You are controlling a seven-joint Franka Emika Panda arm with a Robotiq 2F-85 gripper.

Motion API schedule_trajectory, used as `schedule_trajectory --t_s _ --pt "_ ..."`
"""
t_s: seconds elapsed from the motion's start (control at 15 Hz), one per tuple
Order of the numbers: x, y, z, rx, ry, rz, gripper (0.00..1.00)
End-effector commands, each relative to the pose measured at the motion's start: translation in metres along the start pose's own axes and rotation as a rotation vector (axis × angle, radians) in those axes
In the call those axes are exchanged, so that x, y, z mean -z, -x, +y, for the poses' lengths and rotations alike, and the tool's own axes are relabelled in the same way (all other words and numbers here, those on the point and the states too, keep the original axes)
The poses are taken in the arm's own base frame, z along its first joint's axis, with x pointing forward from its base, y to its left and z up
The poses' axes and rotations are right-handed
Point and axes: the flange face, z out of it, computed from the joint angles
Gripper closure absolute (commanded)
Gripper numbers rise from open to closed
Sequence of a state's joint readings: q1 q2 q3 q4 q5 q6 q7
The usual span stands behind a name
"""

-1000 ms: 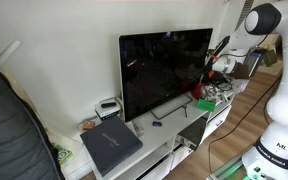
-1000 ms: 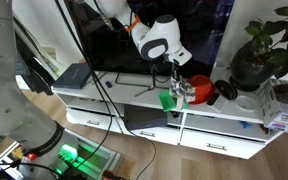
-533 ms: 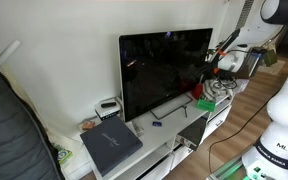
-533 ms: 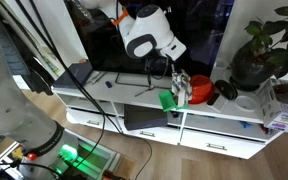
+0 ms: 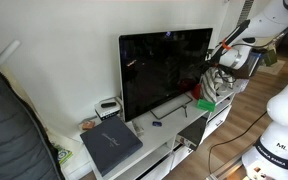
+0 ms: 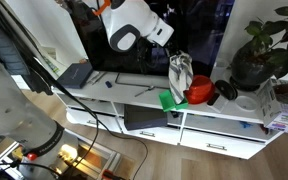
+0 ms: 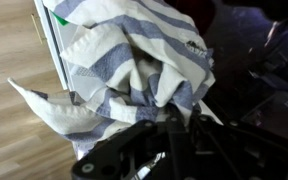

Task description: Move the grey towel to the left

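Observation:
The grey and white striped towel (image 6: 180, 73) hangs bunched from my gripper (image 6: 175, 58), lifted above the white TV cabinet (image 6: 134, 100). It shows in the other exterior view too (image 5: 213, 84), at the right end of the cabinet, next to the TV (image 5: 164, 68). In the wrist view the towel (image 7: 134, 60) fills the frame, pinched between my closed fingers (image 7: 174, 120).
A green object (image 6: 170, 99) and a red bowl (image 6: 201, 91) sit on the cabinet below the towel. A black round object (image 6: 225, 91) lies further right, by a potted plant (image 6: 264, 45). A dark box (image 5: 110, 146) lies on the cabinet's other end.
My gripper has risen from the cabinet top with the towel in it; the towel now hangs in the air above the green object and the red bowl.

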State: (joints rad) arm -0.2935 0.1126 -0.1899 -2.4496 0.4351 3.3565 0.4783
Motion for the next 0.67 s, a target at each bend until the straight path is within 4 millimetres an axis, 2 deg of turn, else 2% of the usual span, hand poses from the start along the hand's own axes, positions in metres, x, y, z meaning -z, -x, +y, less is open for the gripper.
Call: schedule_trajectory --t_s 0.0,0.33,0.6 --pt "0.048 0.002 0.002 -0.037 -0.075 0.064 0.98" --pt "0.092 0.01 0.008 -0.03 -0.151 0.134 0.98" --pt "0.116 0.027 0.002 -0.001 -0.207 0.127 0.98"
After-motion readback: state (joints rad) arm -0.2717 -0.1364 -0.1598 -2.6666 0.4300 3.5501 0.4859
